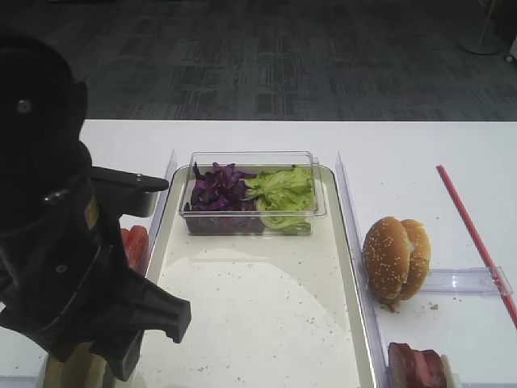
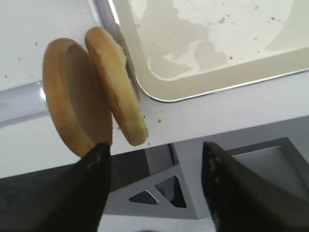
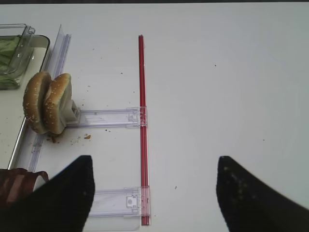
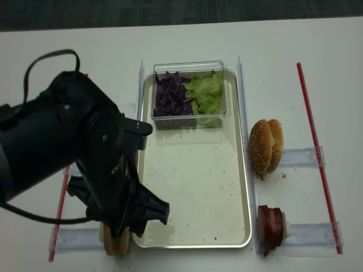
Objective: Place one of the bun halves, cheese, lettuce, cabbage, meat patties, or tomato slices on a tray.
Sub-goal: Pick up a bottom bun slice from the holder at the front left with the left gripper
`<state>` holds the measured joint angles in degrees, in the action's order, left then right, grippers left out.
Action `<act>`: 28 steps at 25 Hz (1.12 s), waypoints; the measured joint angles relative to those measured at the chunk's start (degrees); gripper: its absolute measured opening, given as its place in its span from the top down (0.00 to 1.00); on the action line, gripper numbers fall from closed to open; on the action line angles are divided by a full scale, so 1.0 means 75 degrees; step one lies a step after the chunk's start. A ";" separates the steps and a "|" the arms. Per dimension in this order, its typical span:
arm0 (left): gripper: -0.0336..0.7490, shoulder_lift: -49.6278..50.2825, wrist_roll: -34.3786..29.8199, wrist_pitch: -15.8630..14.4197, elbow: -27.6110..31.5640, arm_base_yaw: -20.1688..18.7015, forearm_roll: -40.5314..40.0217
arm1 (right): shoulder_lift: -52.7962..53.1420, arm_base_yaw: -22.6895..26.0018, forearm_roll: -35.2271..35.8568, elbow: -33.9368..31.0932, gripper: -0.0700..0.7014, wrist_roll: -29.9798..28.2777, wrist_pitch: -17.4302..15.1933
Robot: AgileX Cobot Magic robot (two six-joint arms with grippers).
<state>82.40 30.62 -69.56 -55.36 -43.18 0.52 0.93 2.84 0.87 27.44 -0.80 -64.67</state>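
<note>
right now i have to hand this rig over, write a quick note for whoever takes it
Left gripper: open, hovering just in front of the two plain bun halves, which stand on edge in their rack beside the tray's near-left corner. Nothing held.
Right gripper: open, empty, nearer the front than the sesame buns.
Tray: only crumbs, plus the clear tub with cabbage and lettuce at the far end.
Meat patties and the tomato slices are in their racks.
Done: nothing placed yet.
Left: grip one plain bun half, lay it on the tray.
</note>
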 joint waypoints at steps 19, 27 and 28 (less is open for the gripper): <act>0.49 0.0533 -0.0442 0.0338 -0.0097 0.0662 -0.0069 | 0.0000 0.0000 0.0000 0.0000 0.20 0.0000 0.0000; 0.49 0.0642 -0.0646 0.0325 -0.0097 0.0702 0.0196 | 0.0000 0.0000 0.0000 0.0000 0.20 0.0000 0.0000; 0.49 0.0716 -0.0677 0.0325 -0.0097 0.0702 0.0196 | 0.0000 0.0000 0.0000 0.0000 0.20 0.0000 0.0000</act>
<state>87.77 25.55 -67.13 -56.09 -37.92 1.98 0.93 2.84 0.87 27.44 -0.80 -64.67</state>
